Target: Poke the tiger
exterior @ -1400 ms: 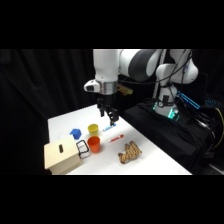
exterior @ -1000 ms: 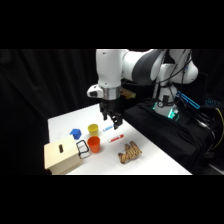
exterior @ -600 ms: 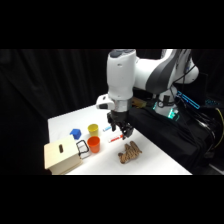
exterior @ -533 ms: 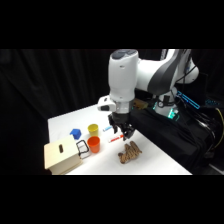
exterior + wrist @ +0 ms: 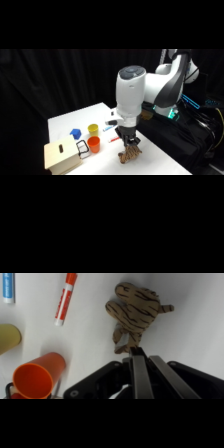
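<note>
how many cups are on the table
2: a yellow plastic cup, and an orange plastic cup in front, next to the pale wooden box. Others may be hidden.

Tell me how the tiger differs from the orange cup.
The tiger is tan with dark stripes; the orange cup is plain orange. The tiger is lumpy and elongated; the cup is a smooth round shape. The gripper is down at the tiger, while the cup sits apart from it. Both rest on the white table.
</note>
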You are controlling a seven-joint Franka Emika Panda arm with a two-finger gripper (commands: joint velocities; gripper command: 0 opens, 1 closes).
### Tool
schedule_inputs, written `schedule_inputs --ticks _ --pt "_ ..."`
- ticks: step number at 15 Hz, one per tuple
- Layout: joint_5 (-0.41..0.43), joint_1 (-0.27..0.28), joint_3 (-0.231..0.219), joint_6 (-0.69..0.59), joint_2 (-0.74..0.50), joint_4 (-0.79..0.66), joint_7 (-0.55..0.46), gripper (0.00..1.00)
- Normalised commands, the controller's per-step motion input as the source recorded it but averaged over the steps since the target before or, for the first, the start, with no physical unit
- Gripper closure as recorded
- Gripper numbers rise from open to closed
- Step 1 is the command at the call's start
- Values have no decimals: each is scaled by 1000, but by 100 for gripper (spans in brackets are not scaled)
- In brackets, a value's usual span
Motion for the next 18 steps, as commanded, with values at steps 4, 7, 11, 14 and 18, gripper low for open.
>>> schedule_inputs --ticks 4,7,11,14,18 --pt "-82 70 -34 271 248 6 100 96" --pt "-86 87 -75 221 239 46 72 96" --pt "-66 104 -81 176 268 113 34 96" --pt "-36 103 -75 94 232 138 0 97" --pt "-10 65 -62 -91 -119 -29 -19 96"
